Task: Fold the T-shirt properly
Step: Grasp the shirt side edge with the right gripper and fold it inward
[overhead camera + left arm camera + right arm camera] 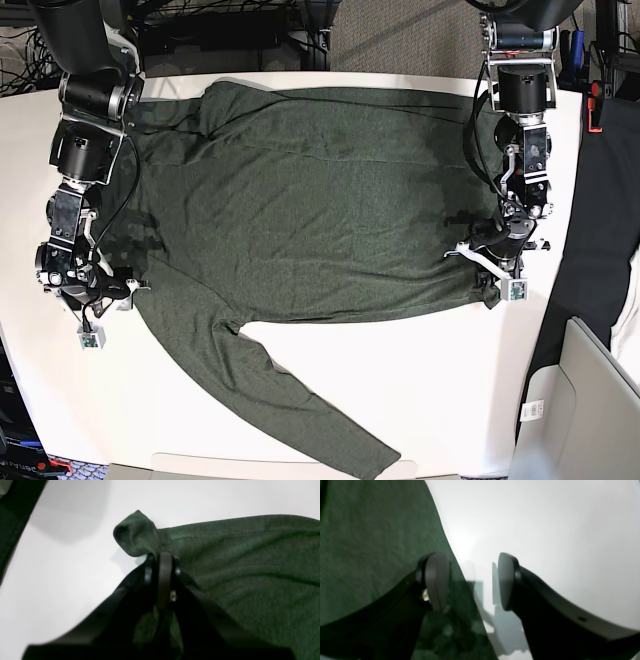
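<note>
**T-shirt spread flat, one corner pinched, the other end effector open**

T-shirt (pixel 300 200) lies spread across the white table (pixel 420 400), reaching almost from one arm to the other. The left end effector (pixel 162 557) is clamped together on a bunched fold of the shirt's edge, a small knob of cloth poking up just past its tips. The right end effector (pixel 470 580) stands with its jaws apart, holding nothing: one pad (pixel 436 580) sits over the shirt's edge, the other over bare table just beside it.

The shirt is dark olive-green, heathered and plain, mostly smooth with shallow creases. One long sleeve (pixel 290 400) trails diagonally toward the table's near edge.

A black cloth (pixel 600 230) hangs along the table's side beyond the left arm, apart from the shirt. A grey bin (pixel 580 410) stands near that corner.
</note>
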`<state>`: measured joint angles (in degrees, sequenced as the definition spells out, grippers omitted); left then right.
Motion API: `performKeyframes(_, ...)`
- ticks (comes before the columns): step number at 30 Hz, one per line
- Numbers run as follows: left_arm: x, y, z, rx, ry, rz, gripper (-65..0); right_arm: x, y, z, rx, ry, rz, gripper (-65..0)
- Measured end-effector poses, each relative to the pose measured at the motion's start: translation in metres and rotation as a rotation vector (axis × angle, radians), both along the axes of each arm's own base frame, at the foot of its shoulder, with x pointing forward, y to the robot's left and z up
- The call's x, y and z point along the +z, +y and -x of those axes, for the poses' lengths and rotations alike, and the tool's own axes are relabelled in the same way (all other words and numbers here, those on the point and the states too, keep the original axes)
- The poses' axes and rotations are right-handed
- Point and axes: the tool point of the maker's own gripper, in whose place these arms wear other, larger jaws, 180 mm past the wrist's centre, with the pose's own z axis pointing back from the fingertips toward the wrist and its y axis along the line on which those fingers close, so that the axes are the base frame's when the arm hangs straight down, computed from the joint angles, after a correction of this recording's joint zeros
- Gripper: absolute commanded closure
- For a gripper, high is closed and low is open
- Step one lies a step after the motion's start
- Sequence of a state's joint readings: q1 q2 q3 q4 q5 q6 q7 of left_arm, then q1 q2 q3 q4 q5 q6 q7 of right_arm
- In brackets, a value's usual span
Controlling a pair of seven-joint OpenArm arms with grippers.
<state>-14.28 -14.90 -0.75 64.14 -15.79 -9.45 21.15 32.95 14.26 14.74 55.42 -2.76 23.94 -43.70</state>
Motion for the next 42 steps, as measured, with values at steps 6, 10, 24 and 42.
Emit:
performKeyframes(6,0.0,0.0,0.0,0.0,-0.002,0.001,-0.1,-0.025,0.007,0.006,0.002,0.032,-0.037,-31.9)
performKeyframes(10,0.0,-0.001,0.0,-0.001,0.0,0.002,-0.1,-0.03,0.018,0.0,0.007,0.008,-0.071,-31.9)
performKeyframes(24,0.0,-0.001,0.0,0.0,0.0,0.001,-0.1,-0.035,0.042,-0.005,0.049,-0.008,-0.126,-0.5)
performKeyframes(42,0.033,0.023,0.018,0.06,-0.071,-0.009,-0.1,0.003,0.029,0.061,0.137,-0.034,-0.195,-0.5)
